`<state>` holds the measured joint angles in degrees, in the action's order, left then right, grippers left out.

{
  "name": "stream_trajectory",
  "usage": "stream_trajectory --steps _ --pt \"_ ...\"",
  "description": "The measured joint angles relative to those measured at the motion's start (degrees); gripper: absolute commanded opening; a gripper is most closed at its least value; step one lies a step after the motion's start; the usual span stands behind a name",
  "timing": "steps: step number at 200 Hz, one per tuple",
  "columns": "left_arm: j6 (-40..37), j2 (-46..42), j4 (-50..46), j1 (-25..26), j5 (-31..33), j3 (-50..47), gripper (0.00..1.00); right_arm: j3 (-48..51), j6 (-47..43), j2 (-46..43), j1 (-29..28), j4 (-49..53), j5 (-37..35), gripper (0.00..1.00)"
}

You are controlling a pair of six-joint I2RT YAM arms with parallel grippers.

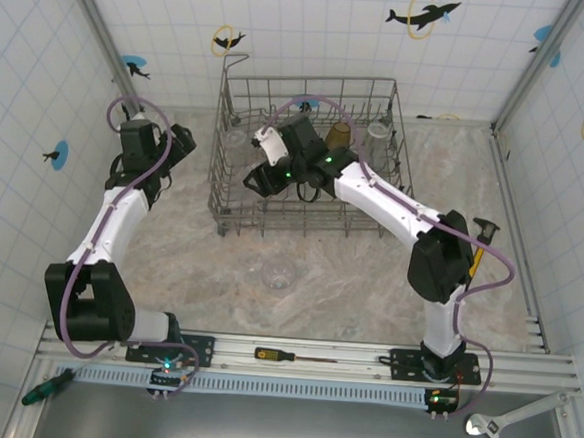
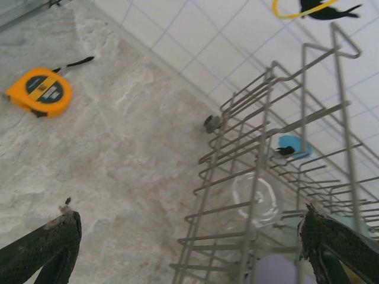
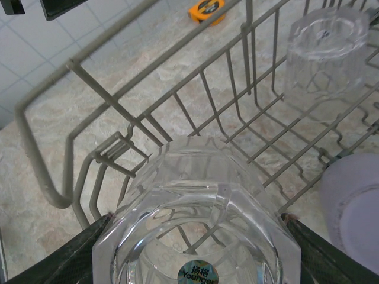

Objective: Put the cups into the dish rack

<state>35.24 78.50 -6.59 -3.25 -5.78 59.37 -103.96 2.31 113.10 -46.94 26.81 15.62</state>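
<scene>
Right gripper [image 3: 195, 236]: jaws partly spread and clamped on a clear cup [image 3: 189, 207], with a finger on each side wall at 8 and 4 o'clock in the wrist view. I can't tell through the facets whether the mouth faces up or down.

The cup hangs over the dish rack [image 1: 228, 124], inside its 8 o'clock corner in the top view, close to the left wall wire. It isn't seated yet.

Neighbours from the held cup, wrist view: lavender cup [image 3: 355, 207] at 3 o'clock, just beside. Second clear cup [image 3: 323, 53] at 1 o'clock, already in the rack. Tape measure [image 3: 207, 9] at 12, outside the rack.

Left gripper [image 2: 188, 219]: jaws fully spread, nothing in them, moving outside the rack's 9 o'clock wall.

A loose clear cup [image 1: 276, 271] is on the table [image 1: 169, 261], at 6 o'clock from the rack.

Risks, my read:
- The cup comes down on tine tips instead of between rows. It then tips or rocks when released.
- The rim snags the corner wall wire on descent and drags the rack.
- The right finger clips the lavender cup, since clearance looks thin.
- Smooth faceted plastic in a partial grip could twist in the jaws.
</scene>
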Motion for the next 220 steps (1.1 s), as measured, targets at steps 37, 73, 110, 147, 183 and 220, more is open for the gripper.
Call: stream_trajectory --steps 37,73,110,147,183,220 --pt "-2.6 1.2 0.5 -1.4 0.0 -2.8 0.97 -0.7 -0.3 2.6 0.0 0.1 1.3 0.44" --pt "-4.0 1.5 1.4 -3.9 -2.5 -4.0 0.97 -2.8 -0.2 4.8 -0.5 0.0 1.7 0.44" --pt "-3.9 1.4 1.9 -6.2 -3.9 -7.4 0.97 -3.4 -0.2 5.6 -1.8 -0.7 1.9 0.45" --pt "-4.0 0.4 2.0 -6.2 -4.3 -7.8 0.97 -3.9 -0.2 7.8 -2.6 -1.1 1.8 0.45" --pt "-3.9 -0.2 2.4 -6.2 -4.4 -7.8 0.97 -4.2 -0.2 9.1 -2.7 -1.2 1.7 0.46" --pt "-3.8 -0.2 2.4 -6.2 -4.9 -7.8 0.97 -6.4 -0.8 10.3 -3.1 0.9 0.5 0.52"
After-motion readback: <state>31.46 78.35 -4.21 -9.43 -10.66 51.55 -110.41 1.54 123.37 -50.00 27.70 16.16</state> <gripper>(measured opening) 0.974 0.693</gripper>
